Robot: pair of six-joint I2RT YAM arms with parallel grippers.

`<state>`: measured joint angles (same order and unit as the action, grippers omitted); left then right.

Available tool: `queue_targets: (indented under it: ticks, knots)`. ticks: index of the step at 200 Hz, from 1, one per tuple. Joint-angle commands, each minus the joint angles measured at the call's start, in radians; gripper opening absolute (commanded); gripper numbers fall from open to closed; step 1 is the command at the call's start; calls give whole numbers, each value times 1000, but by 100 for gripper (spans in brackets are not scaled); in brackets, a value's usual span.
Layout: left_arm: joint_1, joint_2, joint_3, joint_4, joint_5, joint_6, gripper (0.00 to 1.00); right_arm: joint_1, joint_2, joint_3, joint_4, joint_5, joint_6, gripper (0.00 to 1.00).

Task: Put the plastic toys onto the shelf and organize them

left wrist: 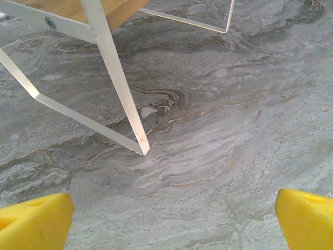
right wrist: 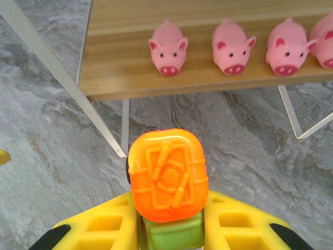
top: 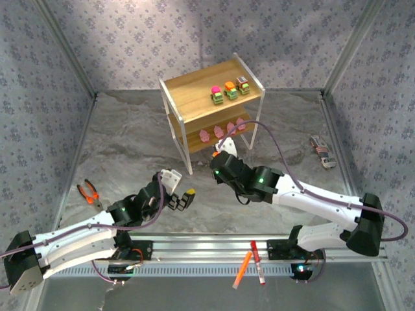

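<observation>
Right jaws clench the truck [right wrist: 167, 174] at 6 o'clock of the shelf [top: 194, 87], left jaws released; we should raise it well over the upper edge, then set it at 9 o'clock of the three trucks [top: 230, 89].

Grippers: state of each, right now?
Left gripper: open, empty.
Right gripper: shut on the orange-topped truck.

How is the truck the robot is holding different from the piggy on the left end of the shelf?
The truck has an orange top and a green body; the leftmost pig is pink all over. The truck is clamped in the right gripper; the leftmost pig stands free on the shelf, on its lower board. Both are small plastic toys.
</observation>
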<state>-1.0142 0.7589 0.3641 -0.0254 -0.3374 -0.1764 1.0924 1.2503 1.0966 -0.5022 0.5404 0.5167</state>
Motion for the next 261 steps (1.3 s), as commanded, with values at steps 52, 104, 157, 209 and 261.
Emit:
queue_targets:
  ticks: [52, 104, 157, 209, 261]
  knots:
    - [6, -59, -13, 49, 104, -3, 100, 11, -23, 118, -68, 42, -61, 27]
    - [6, -117, -33, 63, 144, -4, 100, 11, -10, 207, -89, 47, -109, 27]
    - [6, -206, -66, 74, 134, -9, 100, 12, 10, 263, -94, 45, -141, 27]
    - [6, -280, -87, 70, 88, -28, 100, 15, 32, 293, -93, 33, -152, 27]
    - [6, -363, -112, 59, 25, -37, 100, 19, 55, 327, -87, 21, -165, 27]
